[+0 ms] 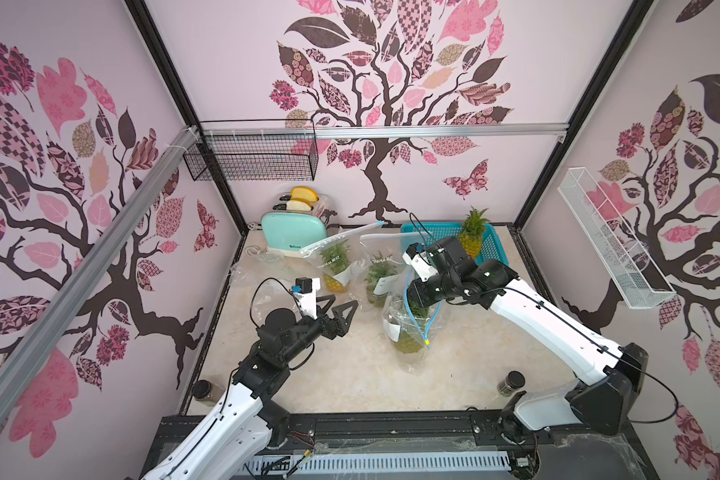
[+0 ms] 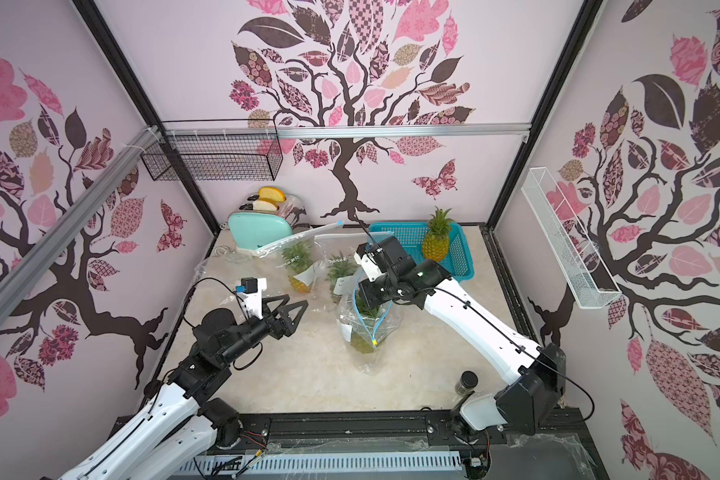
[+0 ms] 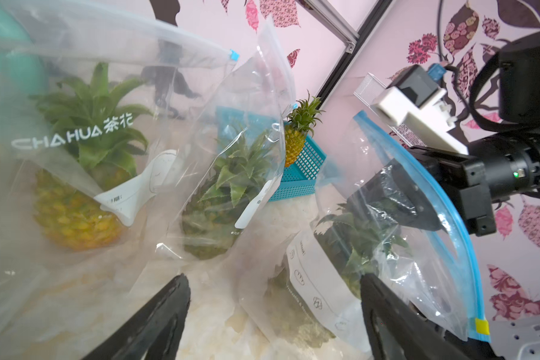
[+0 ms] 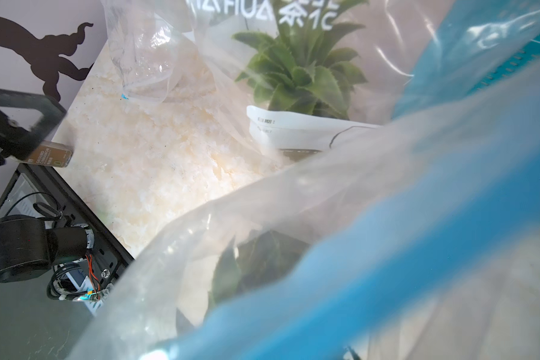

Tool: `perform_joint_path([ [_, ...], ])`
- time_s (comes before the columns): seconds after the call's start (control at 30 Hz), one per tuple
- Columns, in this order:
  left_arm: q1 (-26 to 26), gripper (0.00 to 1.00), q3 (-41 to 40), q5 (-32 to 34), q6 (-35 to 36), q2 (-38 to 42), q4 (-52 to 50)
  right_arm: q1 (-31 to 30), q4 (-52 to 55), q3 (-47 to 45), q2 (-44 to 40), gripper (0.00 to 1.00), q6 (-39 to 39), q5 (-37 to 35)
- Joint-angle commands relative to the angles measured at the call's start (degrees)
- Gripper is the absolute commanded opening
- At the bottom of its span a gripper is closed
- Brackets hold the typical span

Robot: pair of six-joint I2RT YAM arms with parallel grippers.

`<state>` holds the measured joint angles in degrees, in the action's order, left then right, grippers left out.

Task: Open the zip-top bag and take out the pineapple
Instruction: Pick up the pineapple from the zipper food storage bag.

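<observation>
Three bags stand on the tabletop (image 1: 350, 374), one pineapple in each. The zip-top bag (image 1: 408, 328) stands open near the tabletop's middle, its blue zip parted and its pineapple (image 1: 406, 343) upright inside. The right gripper (image 3: 387, 196) is at the rim of that mouth by the blue zip, above the crown; through the plastic I cannot tell whether its jaws are closed. The left gripper (image 1: 345, 300) hovers beside the bag, jaws spread wide, holding nothing. Two more bags (image 1: 335, 259) stand toward the far edge. A fourth pineapple (image 1: 472, 237) stands in the one blue basket (image 1: 491, 245) at the far right corner. A jar (image 1: 203, 390) stands at the near left corner, a second jar (image 1: 511, 382) at the near right.
</observation>
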<state>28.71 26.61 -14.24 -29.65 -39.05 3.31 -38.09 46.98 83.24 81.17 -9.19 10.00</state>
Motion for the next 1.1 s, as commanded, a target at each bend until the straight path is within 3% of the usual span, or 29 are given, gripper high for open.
perform_joint_path([
  [0.0, -0.8, 0.92, -3.2, -7.9, -7.7, -1.9, 7.5, 0.1, 0.7, 7.5, -3.0, 0.00, 2.2, 1.9],
  [0.1, -0.8, 0.98, -5.9, -13.0, -13.9, -5.7, 17.7, 0.4, 2.2, 11.0, -3.6, 0.00, 2.7, 1.5],
  [0.23, -0.7, 0.98, -8.9, -19.2, -23.1, -13.1, 33.4, 0.4, 3.9, 17.3, -3.1, 0.00, 3.4, 0.2],
  [0.37, 0.7, 0.98, -10.9, -21.0, -28.6, -16.8, 43.2, 0.5, 5.6, 24.1, -1.6, 0.00, 4.3, -0.2],
  [0.7, 13.3, 0.98, -11.3, -13.5, -24.4, -17.6, 47.3, 0.4, 4.9, 32.8, 2.1, 0.00, 3.1, 3.8],
  [1.07, 14.9, 0.98, -7.5, -8.5, -22.7, -31.0, 56.4, -0.9, 3.0, 33.2, 2.3, 0.00, 1.4, 7.5],
])
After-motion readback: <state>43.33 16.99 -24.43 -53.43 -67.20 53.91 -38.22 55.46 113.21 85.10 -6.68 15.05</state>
